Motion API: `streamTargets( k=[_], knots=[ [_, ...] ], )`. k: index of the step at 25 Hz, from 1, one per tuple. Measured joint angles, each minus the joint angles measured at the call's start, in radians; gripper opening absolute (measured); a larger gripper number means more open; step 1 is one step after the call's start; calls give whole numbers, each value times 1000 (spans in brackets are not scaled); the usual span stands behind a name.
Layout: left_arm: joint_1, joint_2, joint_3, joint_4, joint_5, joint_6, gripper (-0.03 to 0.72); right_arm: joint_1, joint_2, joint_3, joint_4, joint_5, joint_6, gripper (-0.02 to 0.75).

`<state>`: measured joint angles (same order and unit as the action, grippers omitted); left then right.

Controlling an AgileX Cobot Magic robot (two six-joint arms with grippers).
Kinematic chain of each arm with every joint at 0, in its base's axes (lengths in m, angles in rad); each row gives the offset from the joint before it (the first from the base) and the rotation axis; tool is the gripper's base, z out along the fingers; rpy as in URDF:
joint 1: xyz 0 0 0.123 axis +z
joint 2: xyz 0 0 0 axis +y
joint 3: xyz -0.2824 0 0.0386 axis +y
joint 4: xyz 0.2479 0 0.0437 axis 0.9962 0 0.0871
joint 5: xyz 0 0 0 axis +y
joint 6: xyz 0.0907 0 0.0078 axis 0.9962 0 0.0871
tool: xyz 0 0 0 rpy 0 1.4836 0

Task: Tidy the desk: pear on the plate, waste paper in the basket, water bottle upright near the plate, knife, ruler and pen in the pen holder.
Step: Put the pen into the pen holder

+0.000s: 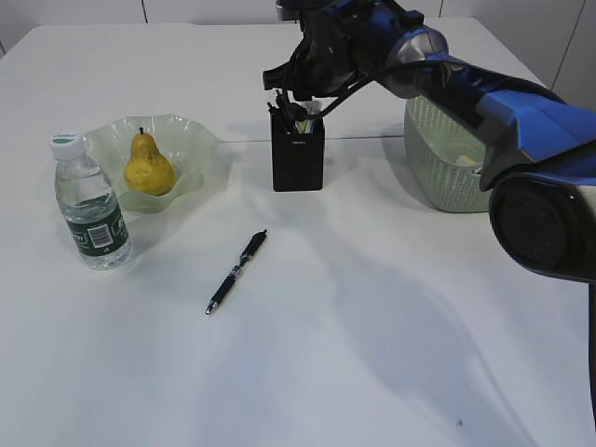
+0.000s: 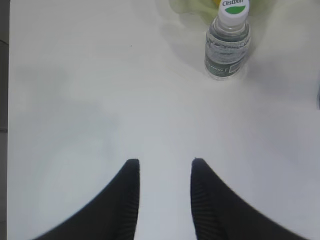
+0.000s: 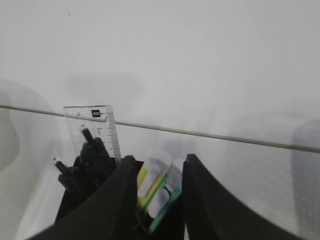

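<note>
- Pear [image 1: 149, 168] upright in the pale green plate [image 1: 191, 130], stem up, at the left of the white bench [image 1: 372, 326].
- Water bottle [image 1: 90, 207] upright with white cap on, just beside the plate's near-left rim; seen also from the left wrist view [image 2: 227, 42], green-labelled, with the plate's edge behind it.
- Black pen holder [image 1: 298, 160] upright near the bench seam, between plate and basket [image 1: 445, 158]; dark-handled items and pale yellow-green pieces sticking out of its top.
- Clear ruler [image 3: 95, 127] upright in the pen holder at its far-left side, markings visible, rising past the seam line in the right wrist view.
- Black pen [image 1: 237, 271] flat on the bench in front of the pen holder, well apart from it, lying at a slant.
- Sage green lattice basket at the right, partly hidden behind the blue arm; something pale inside, too hidden to identify.
- Right end effector [image 1: 291, 104] directly above the pen holder's mouth [image 3: 159, 165], jaws partly apart; yellow and green items visible in the gap between the fingers [image 3: 120, 200], contact with them impossible to judge, nothing clearly gripped.
- Left end effector [image 2: 162, 165] above bare bench, jaws partly apart with only white surface between them, holding nothing, bottle well ahead of it.
</note>
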<state>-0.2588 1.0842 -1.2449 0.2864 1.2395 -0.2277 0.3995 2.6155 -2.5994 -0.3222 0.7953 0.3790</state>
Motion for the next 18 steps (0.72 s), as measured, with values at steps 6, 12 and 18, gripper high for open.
streamTargets(
  k=[6, 12, 18],
  knots=[
    [0, 0, 0, 0, 1, 0, 240, 0, 0, -38, 2, 103, 24, 291],
    [0, 0, 0, 0, 2, 0, 242, 0, -16, -103, 6, 232, 39, 294],
    [-18, 3, 0, 0, -30, 6, 253, -9, -94, -181, 34, 370, 46, 295]
  ],
)
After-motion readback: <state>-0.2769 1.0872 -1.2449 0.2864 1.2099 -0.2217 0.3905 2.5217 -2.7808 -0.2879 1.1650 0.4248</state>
